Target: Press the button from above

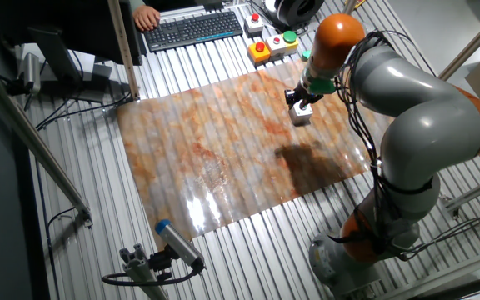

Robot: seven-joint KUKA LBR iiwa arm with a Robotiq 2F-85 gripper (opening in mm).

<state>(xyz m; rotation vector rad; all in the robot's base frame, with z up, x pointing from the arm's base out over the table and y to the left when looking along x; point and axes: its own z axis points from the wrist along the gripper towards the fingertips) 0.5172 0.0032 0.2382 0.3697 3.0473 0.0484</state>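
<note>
Hovering right over the small white cube-shaped housing (302,115) is the black gripper (300,100), carried by the grey and orange arm (407,108) that bends in from the right side of the fixed view. The little button on top of that cube can't really be made out, since the gripper tip is parked directly above it and covers it. Whether contact is made with the cube can't be told from this angle, and the state of the fingers can't be told either; they're just a dark blob at this size.

The white cube is seated on the glossy, marbled orange-and-white sheet (223,150) that's spread over the ribbed metal surface (257,250), near the sheet's far right corner. A dark shadow of the arm is cast on the sheet a bit nearer the camera.

Well behind the cube, off the sheet, an orange box with a red button (260,51) and a white box with a small red button (287,42) are set side by side, with a black keyboard (194,29) further back and a person's hand (146,16) beside it. At the near edge, a grey cylinder with a blue cap (176,240) is mounted on a metal post.
</note>
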